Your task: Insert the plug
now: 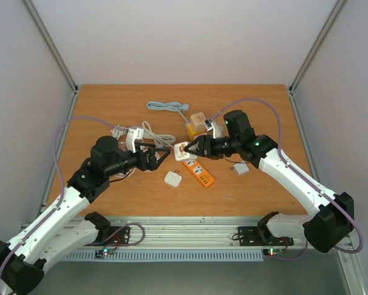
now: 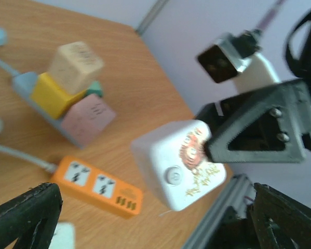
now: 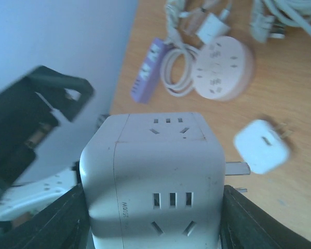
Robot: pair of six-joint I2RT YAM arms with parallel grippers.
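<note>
White rounded cube adaptor (image 3: 155, 176) gripped by right hand (image 3: 155, 223), left hand (image 1: 161, 157) spread wide, flat orange power strip (image 1: 198, 173), apparently plastic

Bright, even light with soft shadows; both wrist views are blurred.

- left arm (image 1: 61, 209) reaches from the near-left corner toward the desk's middle, left gripper (image 1: 162, 157) fingers spread wide
- right arm (image 1: 294, 178) comes in from the near-right corner, right gripper (image 1: 190, 149) clamped on a white cube adapter (image 3: 155, 181)
- the two grippers face each other, close but apart
</note>
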